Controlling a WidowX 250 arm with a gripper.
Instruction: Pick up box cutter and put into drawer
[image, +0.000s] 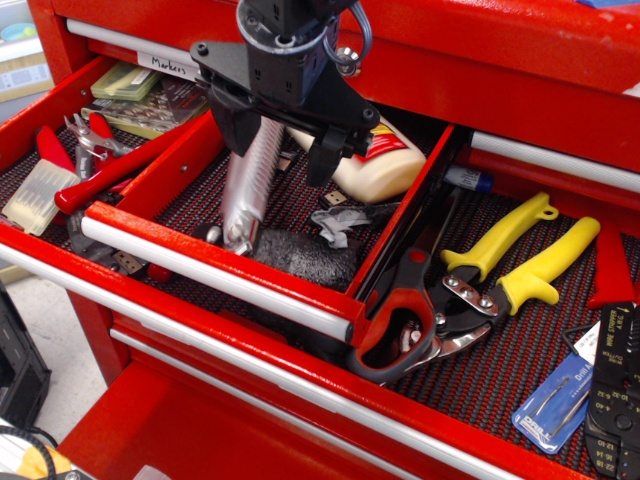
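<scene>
The box cutter (245, 185), silver-grey and ribbed, stands almost upright and motion-blurred in the narrow red drawer (200, 264). Its shiny ring end is down near the silver pull bar, and its top is just under the left finger (237, 128). My black gripper (280, 150) hovers over the drawer's woven liner. Its jaws are spread wide and nothing sits between them. The cutter looks loose from the gripper.
The narrow drawer also holds a wood glue bottle (392, 165), a rough black block (300, 255) and crumpled grey scrap (340, 222). The full-width drawer (520, 350) holds yellow-handled snips (510, 270), red-black scissors (395, 320) and a red-handled tool (100, 175) at the left.
</scene>
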